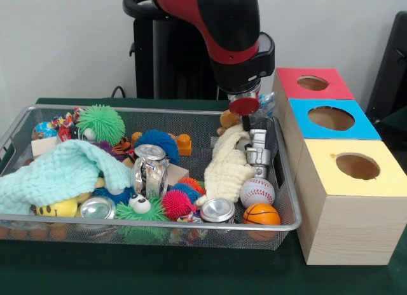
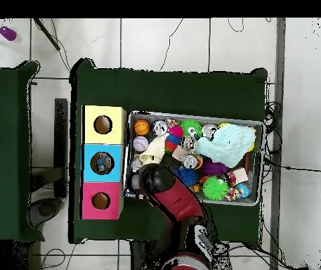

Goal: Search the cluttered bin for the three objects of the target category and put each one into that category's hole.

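My gripper (image 1: 257, 150) hangs low inside the wire bin (image 1: 287, 226), at its right far corner, holding a cream cloth (image 1: 227, 168). In the overhead view the red arm (image 2: 164, 191) covers the gripper. Just in front of it lie a baseball (image 1: 257, 192) and a small basketball (image 1: 261, 213). Three wooden boxes stand along the bin's right side, each with a round hole: red top (image 1: 313, 83), blue top (image 1: 331, 118), yellow top (image 1: 357, 166). Something dark lies in the blue hole (image 2: 103, 163).
The bin is crowded: a mint cloth (image 1: 60, 174), a green spiky ball (image 1: 102, 122), a blue fuzzy ball (image 1: 159, 141), metal cans (image 1: 150, 171) (image 1: 217, 210), a pink spiky ball (image 1: 178, 203), wooden blocks and a yellow smiley toy (image 1: 56, 209).
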Controlling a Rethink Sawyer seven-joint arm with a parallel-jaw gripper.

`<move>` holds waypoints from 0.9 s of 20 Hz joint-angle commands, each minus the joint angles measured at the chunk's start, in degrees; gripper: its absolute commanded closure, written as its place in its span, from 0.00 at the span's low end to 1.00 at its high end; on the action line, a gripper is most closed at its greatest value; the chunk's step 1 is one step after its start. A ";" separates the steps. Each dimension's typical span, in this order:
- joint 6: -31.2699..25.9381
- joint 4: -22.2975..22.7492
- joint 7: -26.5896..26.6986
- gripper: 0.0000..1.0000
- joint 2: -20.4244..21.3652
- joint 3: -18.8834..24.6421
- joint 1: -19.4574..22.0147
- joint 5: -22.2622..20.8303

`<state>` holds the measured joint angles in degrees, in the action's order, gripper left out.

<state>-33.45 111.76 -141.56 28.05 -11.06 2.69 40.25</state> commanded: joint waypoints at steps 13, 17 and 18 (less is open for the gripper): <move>-22.80 -15.75 -36.28 1.00 -0.56 -4.30 -3.93 0.54; -25.44 -19.30 -40.48 1.00 -1.68 -5.24 -4.69 0.58; -25.90 -19.91 -41.23 1.00 -1.84 -5.40 -4.79 0.54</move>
<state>-52.02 101.48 -158.82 27.95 -18.16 -0.73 40.14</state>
